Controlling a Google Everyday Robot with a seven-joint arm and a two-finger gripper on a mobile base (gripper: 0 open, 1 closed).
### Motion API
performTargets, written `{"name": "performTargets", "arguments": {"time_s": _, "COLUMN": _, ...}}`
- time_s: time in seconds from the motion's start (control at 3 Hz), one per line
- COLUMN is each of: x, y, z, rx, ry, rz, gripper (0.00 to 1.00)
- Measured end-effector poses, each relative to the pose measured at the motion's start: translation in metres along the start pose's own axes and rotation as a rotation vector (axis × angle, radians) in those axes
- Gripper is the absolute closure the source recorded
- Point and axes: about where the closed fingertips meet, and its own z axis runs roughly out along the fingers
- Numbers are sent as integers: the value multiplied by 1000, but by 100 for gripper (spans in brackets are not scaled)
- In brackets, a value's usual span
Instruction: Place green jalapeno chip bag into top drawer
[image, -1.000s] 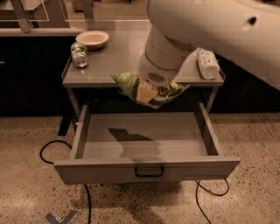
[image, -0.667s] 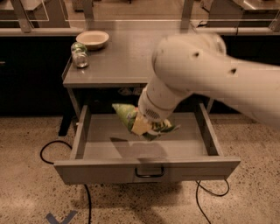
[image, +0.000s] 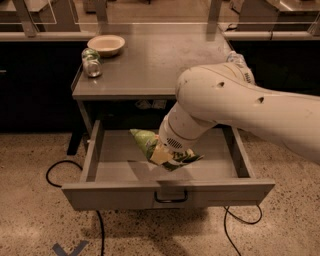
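The green jalapeno chip bag (image: 150, 145) is crinkled and glossy, with a pale end. It hangs inside the open top drawer (image: 165, 194), just above the drawer floor near its middle. My gripper (image: 167, 151) is at the end of the big white arm, low inside the drawer, and it holds the bag. The arm covers the bag's right part. The drawer is pulled fully out, with its flat grey front panel and small loop handle (image: 171, 197) facing me.
On the grey table top (image: 150, 65) stand a white bowl (image: 105, 44) and a small green-topped can (image: 91, 62) at the back left. A white plastic bottle (image: 239, 64) peeks out behind the arm at right. Black cables (image: 57, 172) lie on the speckled floor.
The arm has come down from the table's front edge into the drawer, carrying the bag lower and forward. The bag now hangs close to the drawer floor.
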Motion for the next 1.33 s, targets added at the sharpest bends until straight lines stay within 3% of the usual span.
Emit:
{"name": "performTargets", "arguments": {"time_s": 0.33, "x": 17, "y": -21, "z": 20, "rx": -17, "ry": -26, "rz": 57, "gripper": 100}}
{"name": "performTargets", "arguments": {"time_s": 0.67, "x": 50, "y": -77, "z": 54, "rx": -2, "ry": -66, "rz": 159, "gripper": 100}}
{"name": "performTargets", "arguments": {"time_s": 1.0, "x": 81, "y": -114, "z": 92, "rx": -3, "ry": -81, "rz": 251, "gripper": 100}}
{"name": "performTargets", "arguments": {"time_s": 1.33, "x": 99, "y": -132, "z": 116, "rx": -16, "ry": -98, "rz": 308, "gripper": 100}}
